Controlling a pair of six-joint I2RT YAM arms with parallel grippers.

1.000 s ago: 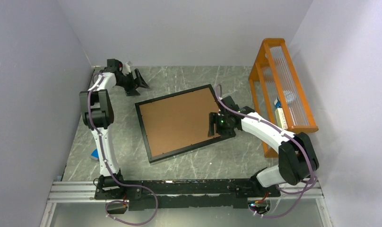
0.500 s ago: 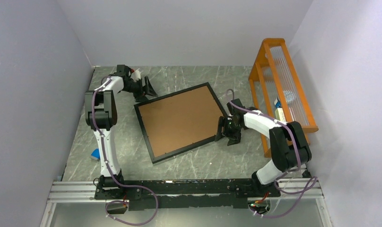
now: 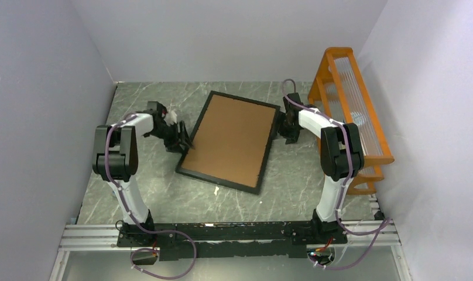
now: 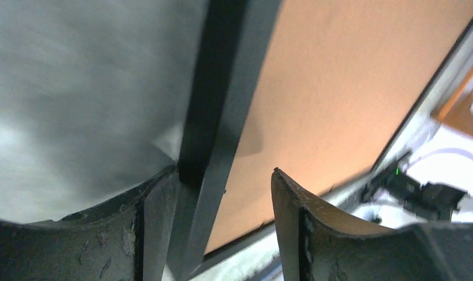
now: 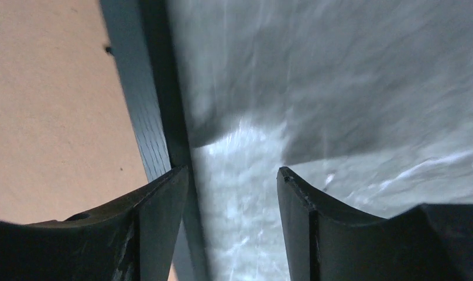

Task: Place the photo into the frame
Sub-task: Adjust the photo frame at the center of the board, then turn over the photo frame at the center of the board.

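Now: both grippers at the frame, jaws spread

From above, the frame (image 3: 218, 179) lies tilted on the grey table (image 3: 164, 196), its brown backing board (image 3: 231, 139) facing up. The left gripper (image 3: 184, 143) is at the frame's left edge, near the lower corner. The right gripper (image 3: 279, 126) is across at the opposite long edge, up by the far corner. An orange rack (image 3: 351, 105) stands just behind the right arm, along the wall. The photo can't be made out anywhere; only the board shows inside the frame.

Over to the left wrist: the left gripper (image 4: 225, 172) is spread, and the frame (image 4: 213, 117) runs up between its fingers (image 4: 158, 234). One finger sits right against the black bar's outer side. The other hangs over the backing board (image 4: 339, 105) with a gap to the bar, so it isn't pinching. The table (image 4: 76, 88) is a grey smear, and the rack (image 4: 462, 99) beyond is blurred and cut off.

On the right wrist, the right gripper (image 5: 234, 170) is spread too, with only table (image 5: 339, 88) between its fingers (image 5: 158, 216). That finger is just beside the frame (image 5: 143, 99); whether they touch, I can't tell. Shadows cross the table.
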